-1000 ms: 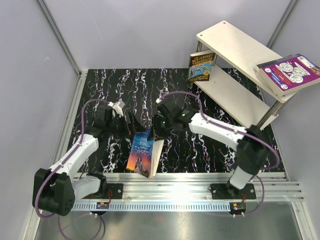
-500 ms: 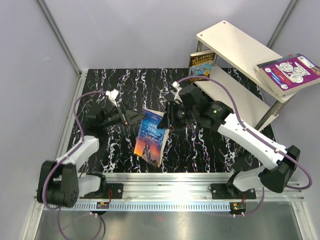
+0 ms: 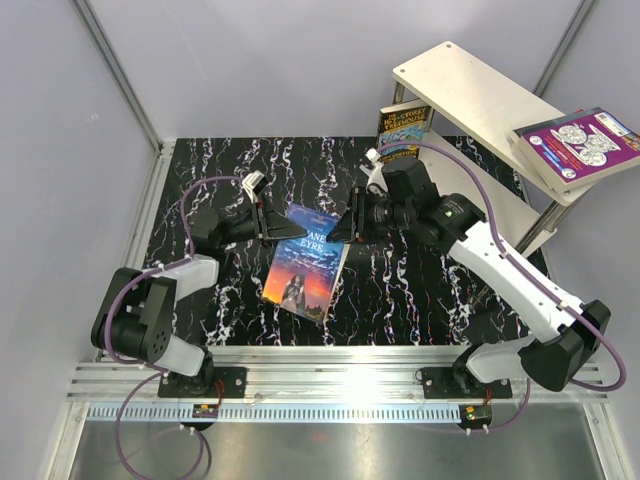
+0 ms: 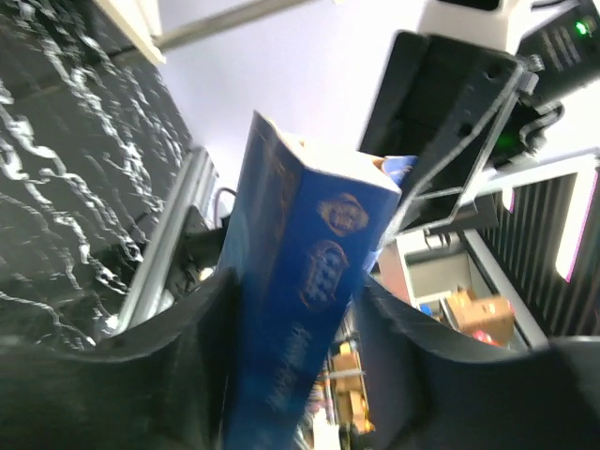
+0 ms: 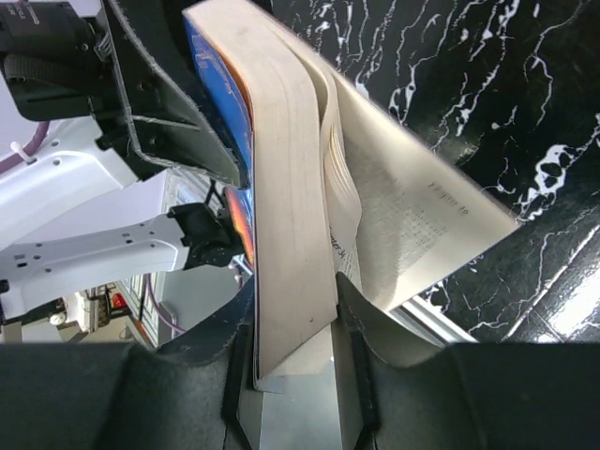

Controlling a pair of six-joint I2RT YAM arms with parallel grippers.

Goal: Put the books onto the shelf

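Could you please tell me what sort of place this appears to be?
Probably a robotics lab test cell, not a home: plain grey walls framed in metal, robot arms bolted to an aluminium rail, and a shelf and Jane Eyre book serving as props.

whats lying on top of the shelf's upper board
A purple book with white circles lies at the near right end of the shelf's upper board. Whether more books sit beneath it cannot be seen; its cover hides them.
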